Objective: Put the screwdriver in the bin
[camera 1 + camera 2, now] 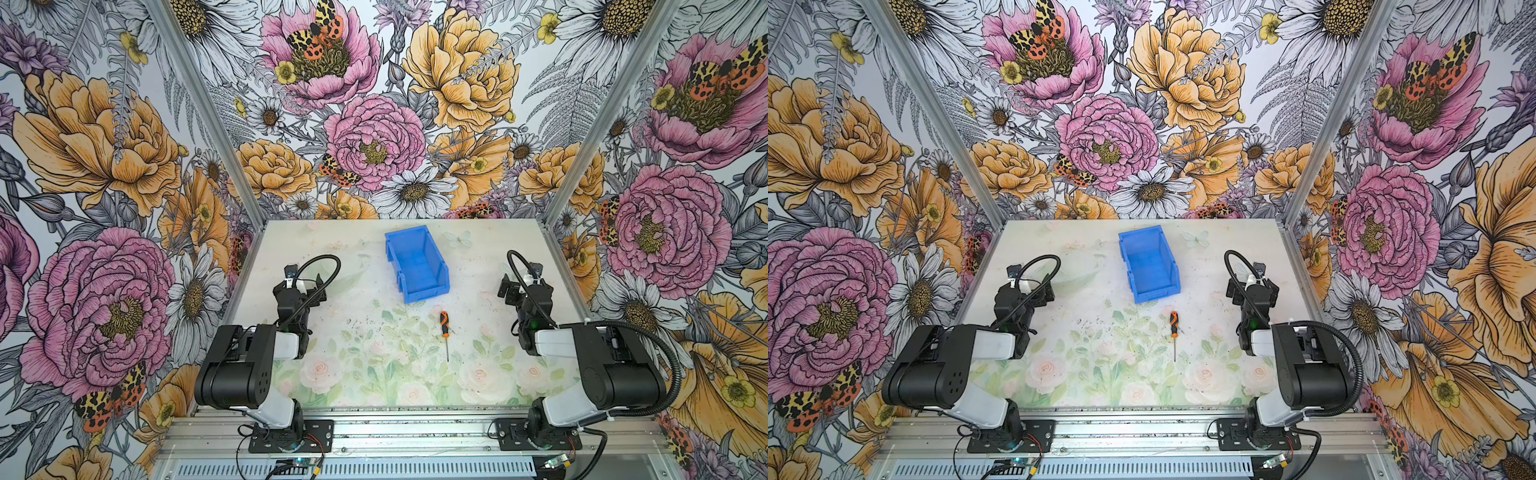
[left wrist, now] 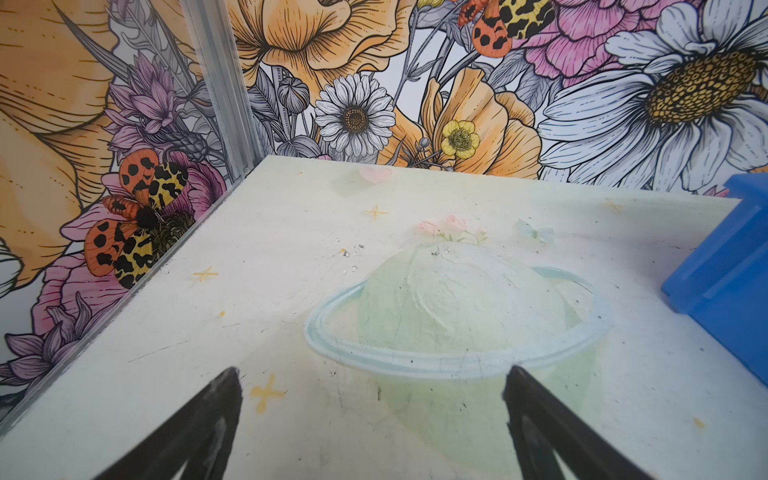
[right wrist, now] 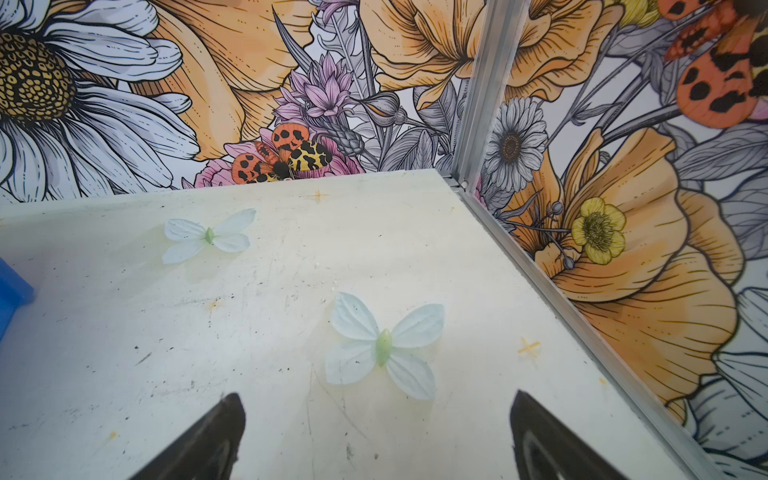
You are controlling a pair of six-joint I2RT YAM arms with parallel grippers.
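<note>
Top views, bin (image 1: 417, 270): blue, upright at the far middle of the table (image 1: 353, 291), turned slightly; same in both top views (image 1: 1150, 266).
Top views, screwdriver (image 1: 445, 334): flat on the table, outside the bin, near its low front wall but not touching it. Handle points toward the bin, shaft toward the near edge (image 1: 1173, 330).
Top views, left gripper (image 1: 300, 286): well to the left of the screwdriver, holding nothing.
Top views, right gripper (image 1: 524, 284): off to the right of the screwdriver, apart from it.
Left wrist, left gripper (image 2: 372, 374): jaws spread wide, only bare table with a printed ringed planet (image 2: 453, 316) between them. Bin wall (image 2: 723, 270) at the frame edge.
Right wrist, right gripper (image 3: 376, 398): jaws spread wide, nothing gripped. Pale printed butterfly (image 3: 384, 347) ahead of the tips, a corner of the bin (image 3: 10, 299) at the frame edge.
</note>
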